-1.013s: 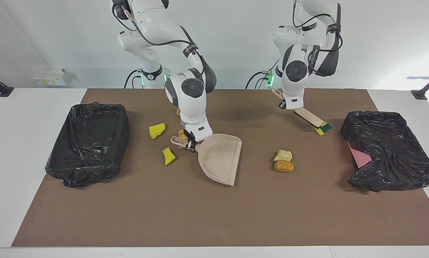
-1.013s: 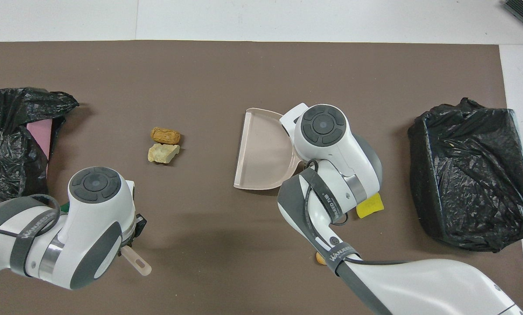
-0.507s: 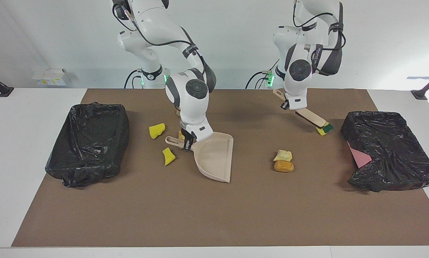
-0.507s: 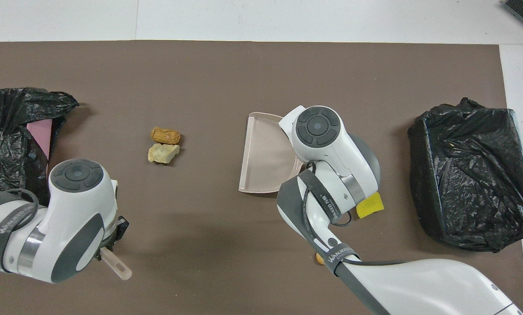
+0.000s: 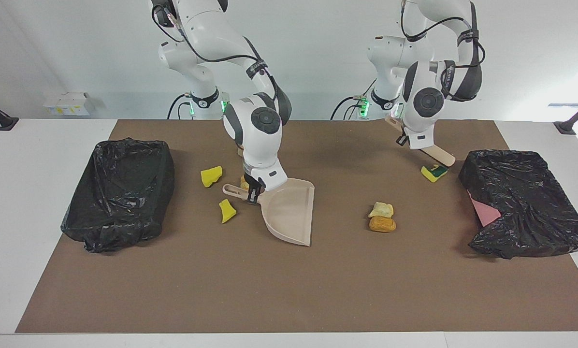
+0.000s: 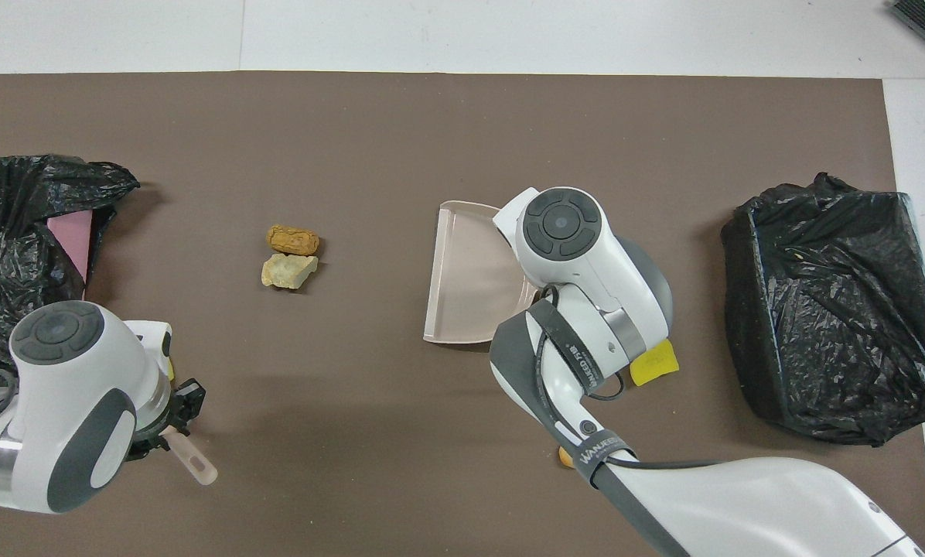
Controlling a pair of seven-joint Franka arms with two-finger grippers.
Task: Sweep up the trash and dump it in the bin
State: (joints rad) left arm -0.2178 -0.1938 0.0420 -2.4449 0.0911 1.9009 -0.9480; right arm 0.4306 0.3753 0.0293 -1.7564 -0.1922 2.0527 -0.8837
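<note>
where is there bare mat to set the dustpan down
Free: the wide strip of mat farther from the robots than the dustpan, and between it and the bread pieces. Crowded: the yellow foam chunks by its handle.

The only lettering that can be read is the white brand word "WANJEE…" printed on the dark grey fabric cable strap wrapped around the right arm's white forearm in the overhead view; its last letters curve out of sight. A second dark grey strap higher on the same arm carries white print too, but only a few other letters can be made out there. The small white box with yellow marks at the wall bears markings too small to read.
</note>
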